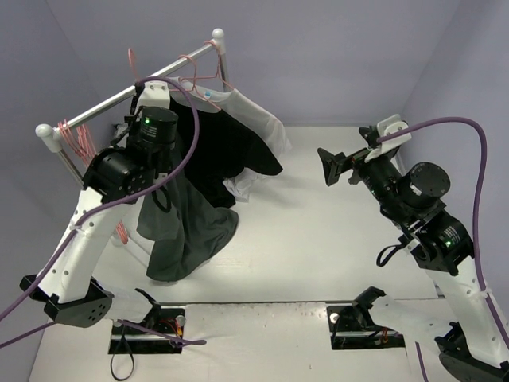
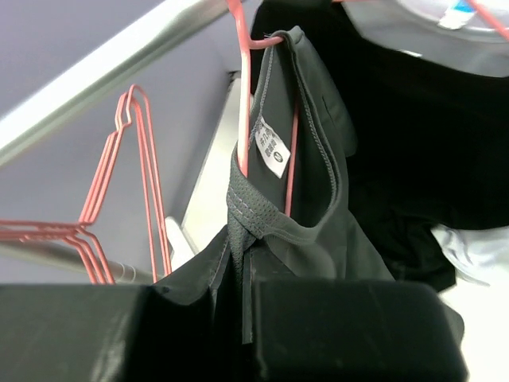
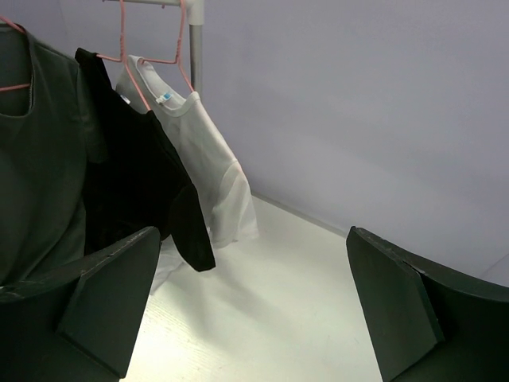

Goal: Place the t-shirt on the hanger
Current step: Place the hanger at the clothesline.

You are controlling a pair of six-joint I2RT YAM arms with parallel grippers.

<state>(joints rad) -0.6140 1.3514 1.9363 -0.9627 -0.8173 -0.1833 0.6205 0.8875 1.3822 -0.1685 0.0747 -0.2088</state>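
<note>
While the left end effector [image 2: 242, 326] pinches the t-shirt [image 2: 318, 183] below its collar, the shirt runs straight up onto the hanger [image 2: 243, 103] — far left; the right end effector [image 3: 253, 239], open, stands well apart.

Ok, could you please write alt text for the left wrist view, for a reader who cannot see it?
The dark grey-green t-shirt hangs on a pink hanger, its white neck label facing the camera, and the left gripper is shut on the cloth just below. At left, spare pink hangers hang on the metal rail; at right is a black shirt.
</note>
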